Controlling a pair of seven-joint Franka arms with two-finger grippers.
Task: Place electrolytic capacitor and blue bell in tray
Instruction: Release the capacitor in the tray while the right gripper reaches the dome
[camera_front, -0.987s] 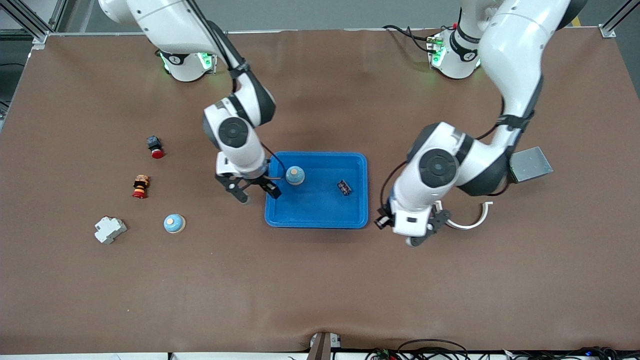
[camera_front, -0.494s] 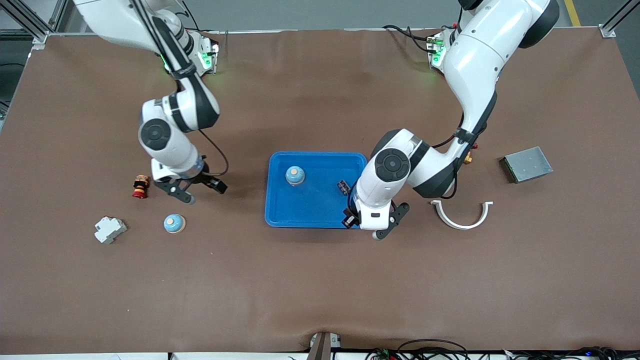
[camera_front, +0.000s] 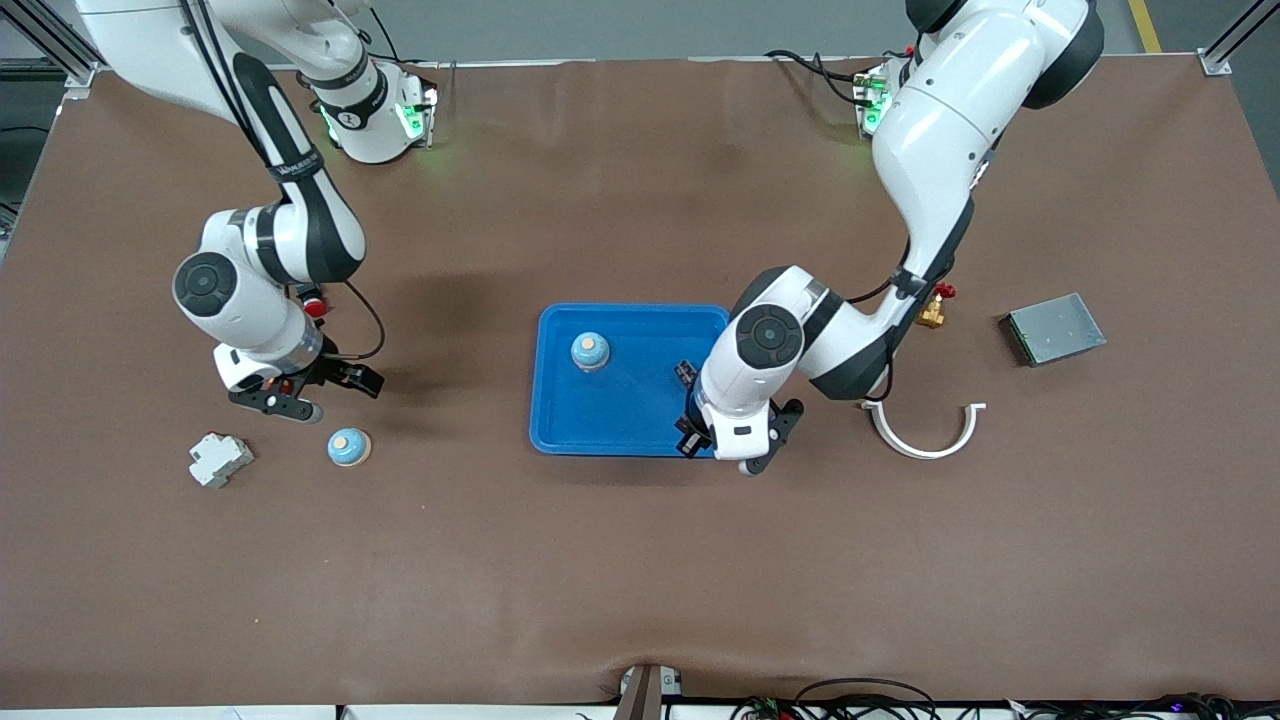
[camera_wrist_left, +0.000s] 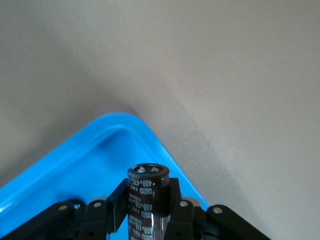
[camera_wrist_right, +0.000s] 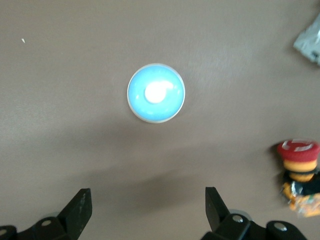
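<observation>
My left hand clenches electrolytic capacitor over tray corner nearest front camera; release now risks capacitor clipping rim, rolling onto table. My right hand spread near table-side blue bell; off-centre closing could squirt dome away.

Tray as landmark, mid-table. One bell inside it, at the part farther from front camera. Capacitor over tray corner toward left arm's end (clamped in left gripper). Second bell on table, well apart from tray toward right arm's end; right gripper over the table near it.
</observation>
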